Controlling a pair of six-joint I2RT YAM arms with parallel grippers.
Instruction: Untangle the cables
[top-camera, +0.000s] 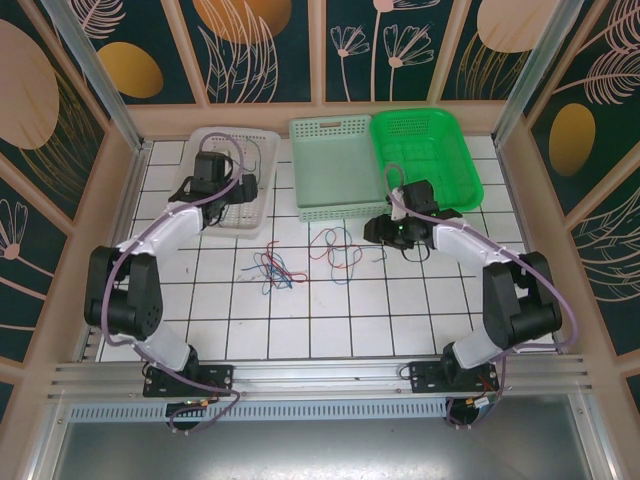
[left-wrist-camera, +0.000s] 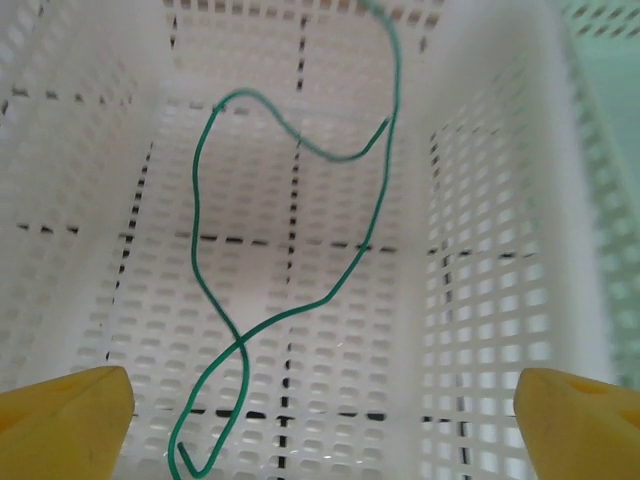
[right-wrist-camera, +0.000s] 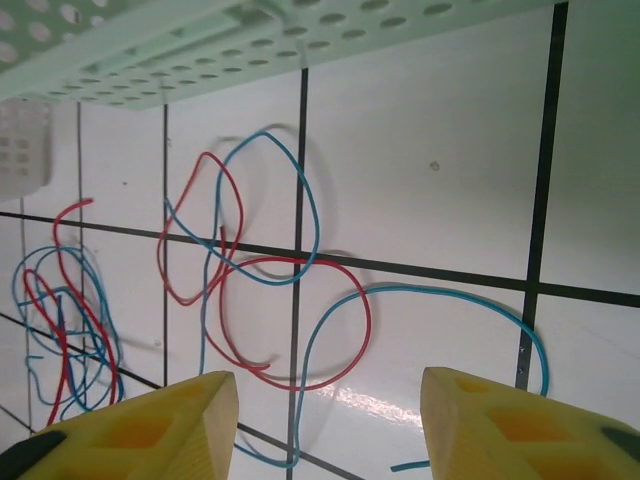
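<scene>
The cables lie in three places. A green cable (left-wrist-camera: 197, 190) curls loose on the floor of the white basket (left-wrist-camera: 480, 250), directly under my left gripper (left-wrist-camera: 320, 430), which is wide open and holds nothing. From above, that gripper (top-camera: 240, 188) hangs over the white basket (top-camera: 262, 140). A red cable (right-wrist-camera: 368, 320) and a blue cable (right-wrist-camera: 450, 292) loop over each other on the tiles just ahead of my right gripper (right-wrist-camera: 330, 420), which is open and empty. A denser red and blue tangle (top-camera: 275, 268) lies further left. My right gripper (top-camera: 385, 232) hovers beside the looser pair (top-camera: 340, 245).
A pale green basket (top-camera: 335, 125) and a bright green basket (top-camera: 470, 170) stand side by side at the back, right of the white one. The pale green basket's front wall (right-wrist-camera: 200, 50) runs just beyond the loose cables. Wooden walls enclose the tiled table.
</scene>
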